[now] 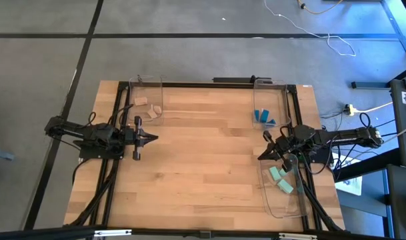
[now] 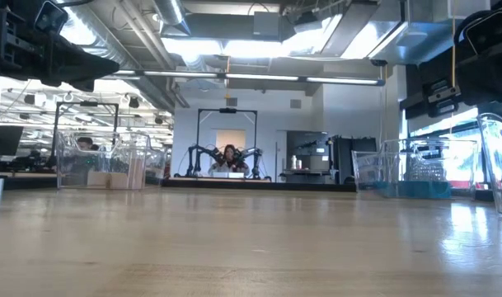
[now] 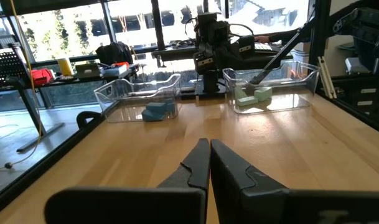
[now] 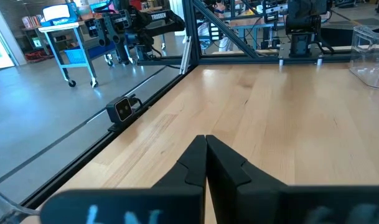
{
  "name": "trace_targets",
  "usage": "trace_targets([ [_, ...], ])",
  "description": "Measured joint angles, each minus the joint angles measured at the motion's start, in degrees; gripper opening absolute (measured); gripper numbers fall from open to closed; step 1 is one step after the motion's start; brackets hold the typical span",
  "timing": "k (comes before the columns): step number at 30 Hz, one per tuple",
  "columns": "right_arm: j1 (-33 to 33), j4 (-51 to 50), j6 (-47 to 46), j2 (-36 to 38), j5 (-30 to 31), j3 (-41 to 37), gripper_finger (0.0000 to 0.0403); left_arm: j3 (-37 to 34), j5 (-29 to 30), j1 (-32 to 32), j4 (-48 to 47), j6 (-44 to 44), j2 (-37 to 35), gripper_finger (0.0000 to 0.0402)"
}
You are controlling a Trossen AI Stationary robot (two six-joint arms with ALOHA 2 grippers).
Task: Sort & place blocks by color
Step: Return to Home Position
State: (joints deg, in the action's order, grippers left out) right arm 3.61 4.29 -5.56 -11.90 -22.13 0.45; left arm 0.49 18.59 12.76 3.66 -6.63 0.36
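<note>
The left gripper [image 1: 153,138] is above the left half of the table [image 1: 203,167], and its tip points to the middle. In the left wrist view its fingers [image 3: 198,163] are pressed together with nothing between them. The right gripper [image 1: 263,155] is on the right side, and its tip points to the middle and a little to the near edge; its fingers [image 4: 195,158] are also pressed together and hold nothing. All blocks lie in three clear trays. In the high view the tan blocks [image 1: 148,107] are in the tan tray [image 1: 149,81] at the upper left corner of the table, close to the left gripper. The blue blocks [image 1: 263,117] are in the blue tray [image 1: 269,82] at the upper right corner. The mint blocks [image 1: 280,178] are in the mint tray [image 1: 283,208] at the lower right corner, and the right gripper is just beside the inner upper corner of this tray. The middle of the table carries no block. In the low view, a person [image 2: 230,157] sits far behind the table.
</note>
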Motion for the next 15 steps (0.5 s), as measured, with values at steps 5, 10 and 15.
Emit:
trace_targets([
  [5,-0.01,0.00,0.00,0.00,0.00,0.01,0.0010,0.00,0.00,-0.01,0.00,0.00,0.00,0.0001],
  [10,-0.02,0.00,0.00,0.00,0.00,0.02,0.0010,0.00,-0.01,0.00,0.00,0.00,0.00,0.0010],
  [15,-0.01,0.00,0.00,0.00,0.01,0.01,0.0010,0.00,-0.01,0.00,0.00,0.00,0.00,0.0020],
])
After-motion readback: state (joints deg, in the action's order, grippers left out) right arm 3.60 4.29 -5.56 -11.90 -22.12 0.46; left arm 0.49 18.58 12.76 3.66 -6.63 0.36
